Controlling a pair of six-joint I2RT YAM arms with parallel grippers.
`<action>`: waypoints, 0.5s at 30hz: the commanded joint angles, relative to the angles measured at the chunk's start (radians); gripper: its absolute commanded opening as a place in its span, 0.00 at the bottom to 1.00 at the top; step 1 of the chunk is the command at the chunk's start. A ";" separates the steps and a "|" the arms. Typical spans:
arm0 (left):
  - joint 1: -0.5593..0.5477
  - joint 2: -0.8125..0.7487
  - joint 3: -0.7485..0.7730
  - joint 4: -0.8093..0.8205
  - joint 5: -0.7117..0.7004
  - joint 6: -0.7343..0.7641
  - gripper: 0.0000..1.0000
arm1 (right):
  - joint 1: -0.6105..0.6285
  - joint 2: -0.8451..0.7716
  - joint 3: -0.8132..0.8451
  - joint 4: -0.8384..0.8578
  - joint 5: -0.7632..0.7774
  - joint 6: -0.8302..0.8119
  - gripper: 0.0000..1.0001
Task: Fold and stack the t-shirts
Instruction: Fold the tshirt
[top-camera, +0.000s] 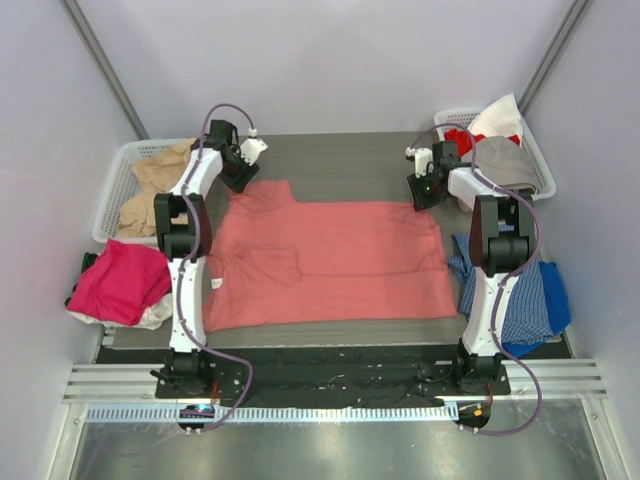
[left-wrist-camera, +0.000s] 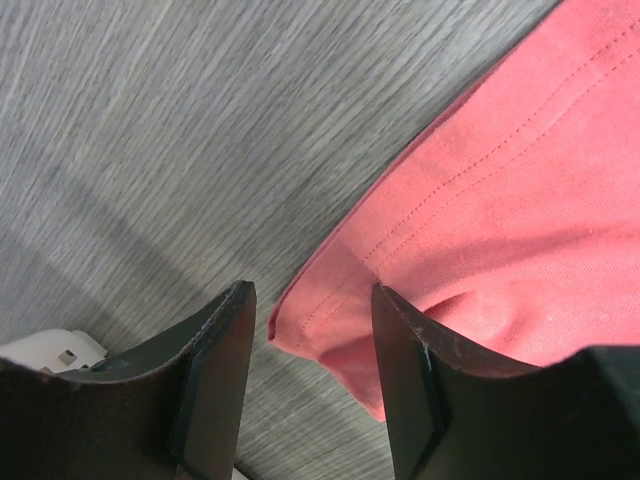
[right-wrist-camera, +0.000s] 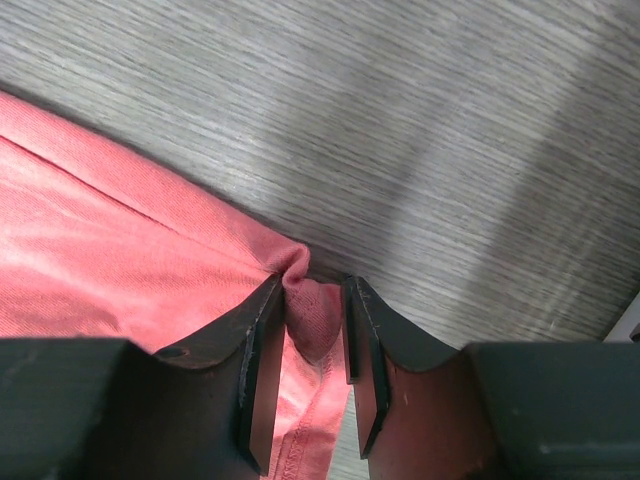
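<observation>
A salmon-red t-shirt (top-camera: 330, 260) lies spread flat across the middle of the grey table. My left gripper (top-camera: 240, 178) is open at the shirt's far left corner. In the left wrist view the left gripper (left-wrist-camera: 312, 290) straddles the tip of that corner (left-wrist-camera: 500, 200) without touching it. My right gripper (top-camera: 425, 195) is at the far right corner. In the right wrist view the right gripper (right-wrist-camera: 312, 285) is part open around a raised pucker of the shirt's hem (right-wrist-camera: 100, 230).
A white basket (top-camera: 118, 170) at the far left holds beige shirts (top-camera: 150, 185). A magenta-pink shirt (top-camera: 120, 280) lies at the left edge. A second basket (top-camera: 540, 160) at the far right holds red, grey and white cloth. A blue checked cloth (top-camera: 530, 300) lies beside the right arm.
</observation>
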 joint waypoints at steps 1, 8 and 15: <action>0.011 0.050 0.082 -0.112 0.026 0.002 0.55 | -0.005 -0.024 -0.034 -0.047 0.010 -0.018 0.36; 0.008 0.099 0.121 -0.195 0.028 0.042 0.51 | -0.005 -0.021 -0.035 -0.047 0.004 -0.018 0.36; 0.007 0.133 0.151 -0.249 0.034 0.066 0.43 | -0.006 -0.027 -0.037 -0.045 0.000 -0.017 0.36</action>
